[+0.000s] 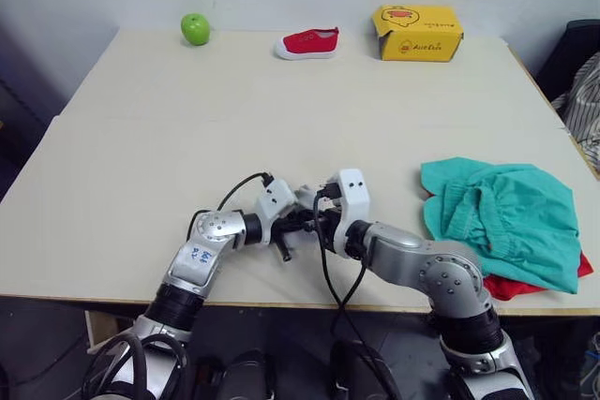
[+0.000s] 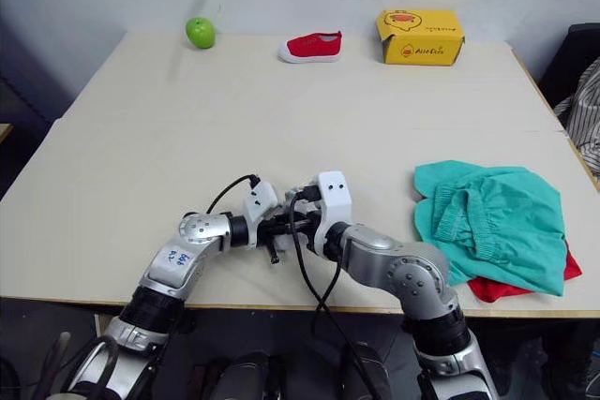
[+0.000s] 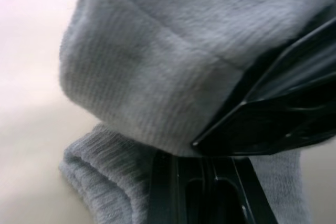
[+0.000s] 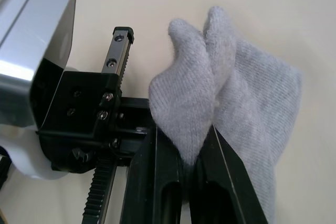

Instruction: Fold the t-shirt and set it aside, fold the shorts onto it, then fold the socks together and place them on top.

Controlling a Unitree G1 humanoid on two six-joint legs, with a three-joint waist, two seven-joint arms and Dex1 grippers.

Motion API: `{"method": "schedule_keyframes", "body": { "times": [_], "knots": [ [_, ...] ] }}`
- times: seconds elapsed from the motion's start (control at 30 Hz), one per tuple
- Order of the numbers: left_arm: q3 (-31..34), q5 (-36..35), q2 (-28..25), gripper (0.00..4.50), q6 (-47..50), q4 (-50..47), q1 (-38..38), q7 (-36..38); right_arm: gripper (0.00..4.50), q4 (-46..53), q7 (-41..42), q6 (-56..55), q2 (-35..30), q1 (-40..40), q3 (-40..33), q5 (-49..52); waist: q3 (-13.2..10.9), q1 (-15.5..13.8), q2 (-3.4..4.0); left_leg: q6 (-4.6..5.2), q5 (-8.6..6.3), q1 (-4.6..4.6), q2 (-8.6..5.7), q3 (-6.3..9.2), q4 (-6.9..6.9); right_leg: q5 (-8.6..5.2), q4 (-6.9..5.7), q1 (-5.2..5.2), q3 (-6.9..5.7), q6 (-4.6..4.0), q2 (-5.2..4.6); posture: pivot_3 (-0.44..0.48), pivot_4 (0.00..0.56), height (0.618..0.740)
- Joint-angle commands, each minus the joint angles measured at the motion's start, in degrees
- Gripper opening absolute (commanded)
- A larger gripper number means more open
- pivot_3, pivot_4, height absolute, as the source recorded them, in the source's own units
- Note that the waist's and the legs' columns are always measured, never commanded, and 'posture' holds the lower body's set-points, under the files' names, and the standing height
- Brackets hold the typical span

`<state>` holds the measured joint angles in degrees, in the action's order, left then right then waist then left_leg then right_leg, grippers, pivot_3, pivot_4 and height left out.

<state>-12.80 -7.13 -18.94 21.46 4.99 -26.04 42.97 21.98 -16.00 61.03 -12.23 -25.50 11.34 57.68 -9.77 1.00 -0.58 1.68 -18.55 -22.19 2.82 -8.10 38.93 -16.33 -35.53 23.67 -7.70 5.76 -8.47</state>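
Socks, the plain light grey knit pair (image 4: 231, 93), sit pinched between both grippers at the table's (image 1: 141, 166) near edge. The right gripper (image 4: 202, 150) is clamped on them; the left gripper (image 3: 210, 145) also grips grey cloth. Keep both layers together when lifting toward the teal-green shorts (image 1: 502, 217) (covering the bright red t-shirt (image 1: 525, 286)), and release one claw first.

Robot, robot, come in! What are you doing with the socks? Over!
Both tools pinching the grey socks at the table's near edge. Shorts piled on t-shirt, right side. Path clear.
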Motion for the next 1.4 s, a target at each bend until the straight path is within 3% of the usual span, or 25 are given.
{"method": "schedule_keyframes", "body": {
  "times": [0.03,0.43,0.8,0.93,1.0,1.1,1.2,1.4],
  "knots": [
    [0.43,0.19,-1.53,0.0,-0.45,0.12,2.33,0.64,0.03,-1.71,3.47,0.08,1.31,-0.25,2.0,-3.97,0.0,0.48,0.0,0.0,0.0,0.0,0.0,0.0,-0.01,0.0,0.0,0.0,-0.01,0.0,0.0,0.0,0.15,0.74],
    [7.38,-7.86,-7.83,0.0,-2.58,-4.39,4.28,8.85,0.03,-2.44,13.13,-0.44,-0.14,1.2,4.38,-16.25,-0.07,0.71,0.1,-0.36,0.17,-0.06,-0.01,-0.21,-0.26,-0.03,0.0,0.23,-0.05,-0.05,0.01,0.0,0.15,0.74],
    [7.07,-5.63,-8.28,0.0,-0.03,-2.71,8.34,4.24,0.03,-3.28,25.38,-6.49,0.47,0.19,7.76,-23.93,-0.07,0.78,0.1,-0.38,0.18,0.06,-0.04,-0.29,-0.54,0.01,0.16,0.23,-0.08,0.01,0.01,0.0,0.15,0.74],
    [7.39,-5.85,-8.14,0.0,0.23,-3.17,8.82,3.15,1.13,-1.89,33.22,-5.78,-0.21,0.45,4.66,-19.81,-0.07,0.78,0.1,-0.45,0.26,0.12,-0.03,-0.29,-0.68,0.01,0.18,0.23,-0.08,0.01,0.04,0.0,0.15,0.74],
    [8.51,-6.94,-7.83,0.0,0.26,-3.38,9.21,2.8,1.75,-1.92,38.57,-5.61,-3.53,-0.14,4.21,-19.25,-0.07,0.71,0.1,-0.45,0.26,0.12,-0.04,-0.29,-0.69,0.01,0.19,0.23,-0.08,0.01,0.04,0.0,0.15,0.74],
    [13.4,-13.76,-6.59,0.0,1.92,-5.57,9.99,4.11,2.77,-2.65,46.79,-4.42,-7.32,-1.09,3.84,-16.52,-0.09,0.76,0.07,-0.4,0.25,0.11,-0.07,-0.31,-0.68,0.02,0.23,0.23,-0.08,0.0,0.0,0.0,0.15,0.74],
    [15.98,-15.48,-9.5,0.0,3.35,-7.8,12.03,5.18,3.78,-3.28,55.16,-7.16,-10.5,-1.05,4.68,-16.27,-0.14,0.79,0.05,-0.43,0.26,0.1,-0.02,-0.3,-0.74,0.02,0.29,0.25,-0.09,0.0,0.02,0.0,0.15,0.74],
    [21.3,-18.15,-13.77,0.0,4.53,-10.39,15.51,5.26,3.78,-6.33,66.85,-14.43,-15.23,0.4,2.49,-17.75,-0.24,0.56,0.04,-0.45,0.26,0.04,-0.09,-0.32,-0.83,0.02,0.42,0.3,-0.29,0.01,0.02,0.0,0.15,0.74]
  ]
}}
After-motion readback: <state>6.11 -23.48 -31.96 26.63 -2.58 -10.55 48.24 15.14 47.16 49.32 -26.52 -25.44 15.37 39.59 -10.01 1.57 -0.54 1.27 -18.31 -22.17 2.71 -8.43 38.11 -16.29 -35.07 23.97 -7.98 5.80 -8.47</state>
